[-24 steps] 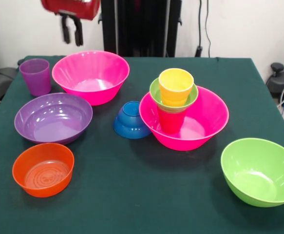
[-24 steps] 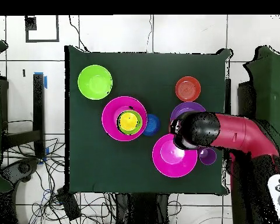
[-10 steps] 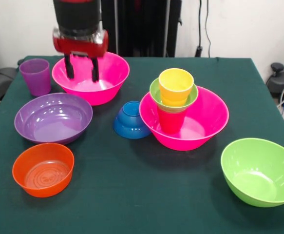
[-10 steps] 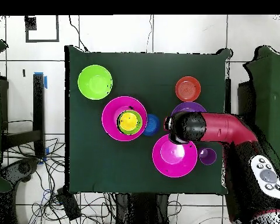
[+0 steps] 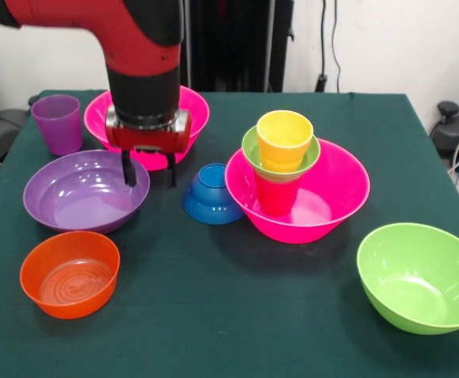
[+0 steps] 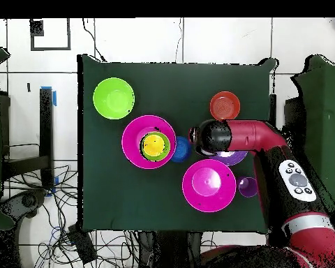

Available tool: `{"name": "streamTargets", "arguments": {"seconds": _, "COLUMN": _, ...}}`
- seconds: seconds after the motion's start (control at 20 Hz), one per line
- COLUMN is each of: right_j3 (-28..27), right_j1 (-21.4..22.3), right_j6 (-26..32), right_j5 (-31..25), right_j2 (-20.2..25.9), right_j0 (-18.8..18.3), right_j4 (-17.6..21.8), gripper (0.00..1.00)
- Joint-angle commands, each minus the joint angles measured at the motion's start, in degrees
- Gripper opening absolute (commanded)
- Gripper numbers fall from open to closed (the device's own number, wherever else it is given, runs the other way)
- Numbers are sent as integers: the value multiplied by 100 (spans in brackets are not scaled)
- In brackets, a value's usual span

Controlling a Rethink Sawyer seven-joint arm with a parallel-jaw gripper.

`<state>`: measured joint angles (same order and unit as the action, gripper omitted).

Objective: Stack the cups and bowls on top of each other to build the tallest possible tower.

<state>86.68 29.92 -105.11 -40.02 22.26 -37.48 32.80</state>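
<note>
My gripper (image 5: 149, 169) is open and low over the right rim of the wide purple bowl (image 5: 75, 195). One finger hangs over the bowl's inside, the other outside it toward the small blue bowl (image 5: 211, 193), which is upside down beside a large pink bowl (image 5: 335, 189). In that pink bowl stands a red cup (image 5: 275, 195) with the small green bowl (image 5: 249, 151) and the yellow cup (image 5: 284, 138) stacked on it. A second pink bowl (image 5: 196, 109) sits behind the arm. The purple cup (image 5: 57, 123) is far left, the orange bowl (image 5: 69, 273) front left, the lime green bowl (image 5: 420, 277) front right.
In the overhead view the arm (image 6: 247, 136) reaches over the purple bowl (image 6: 231, 158), with the orange bowl (image 6: 225, 106) just beyond it and the blue bowl (image 6: 181, 149) beside its end. Green cloth covers the table (image 5: 213, 315). Cables lie on the floor around it.
The gripper has come down and forward from over the back pink bowl to the purple bowl's right rim. It has opened. Nothing on the table has moved.
</note>
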Motion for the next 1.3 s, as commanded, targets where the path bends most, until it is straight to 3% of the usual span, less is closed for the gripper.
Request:
{"name": "streamTargets", "arguments": {"seconds": 0.05, "right_j3": -980, "right_j1": -588, "right_j6": 1461, "right_j5": -137, "right_j2": 360, "right_j0": 148, "right_j4": 647, "gripper": 100}}
{"name": "streamTargets", "arguments": {"seconds": 0.6, "right_j3": -1621, "right_j1": -986, "right_j6": 2381, "right_j5": -379, "right_j2": 781, "right_j0": -203, "right_j4": 825, "gripper": 100}}
{"name": "streamTargets", "arguments": {"seconds": 1.1, "right_j3": -2451, "right_j1": -1827, "right_j6": 2308, "right_j5": -152, "right_j2": 985, "right_j0": -37, "right_j4": 883, "gripper": 100}}
{"name": "streamTargets", "arguments": {"seconds": 1.3, "right_j3": -2391, "right_j1": -1751, "right_j6": 2370, "right_j5": -172, "right_j2": 937, "right_j0": -17, "right_j4": 905, "gripper": 100}}
